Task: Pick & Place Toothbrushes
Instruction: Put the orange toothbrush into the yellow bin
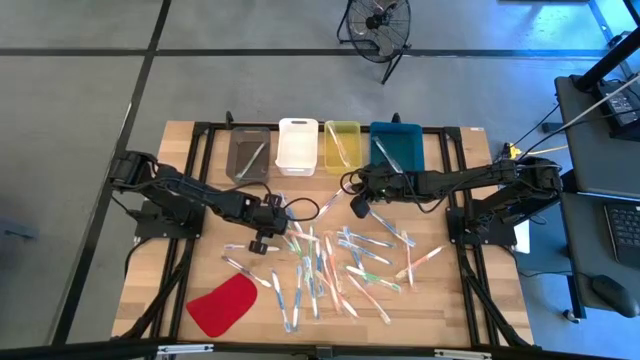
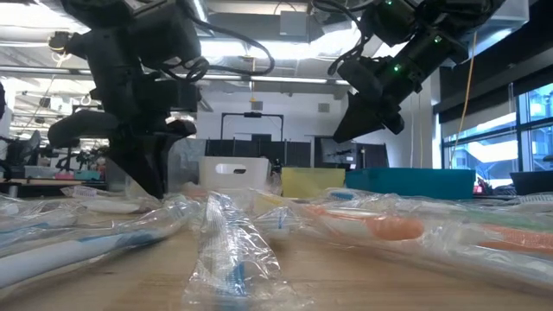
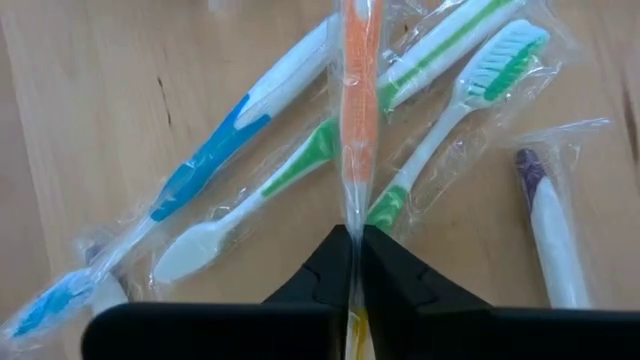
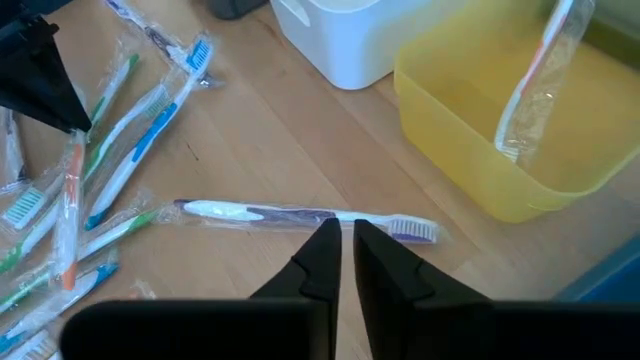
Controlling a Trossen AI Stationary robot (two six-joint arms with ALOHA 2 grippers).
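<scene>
Wooden worktop (image 1: 200, 275) holds many wrapped toothbrushes (image 1: 330, 265). We see the left end effector (image 3: 352, 240) pinching an orange toothbrush (image 3: 357, 100). We see the right end effector (image 4: 340, 235) nearly closed, holding nothing.

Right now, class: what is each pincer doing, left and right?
Left pincer: shut on the orange toothbrush in its clear wrapper.
Right pincer: nearly shut, holding nothing, above the purple toothbrush.

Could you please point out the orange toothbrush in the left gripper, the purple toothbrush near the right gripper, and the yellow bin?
orange toothbrush (image 3: 357, 90), left wrist view, on its orange handle.
purple toothbrush (image 4: 290, 213), right wrist view, on its handle's middle.
yellow bin (image 4: 450, 150), right wrist view, on its near wall.
</scene>
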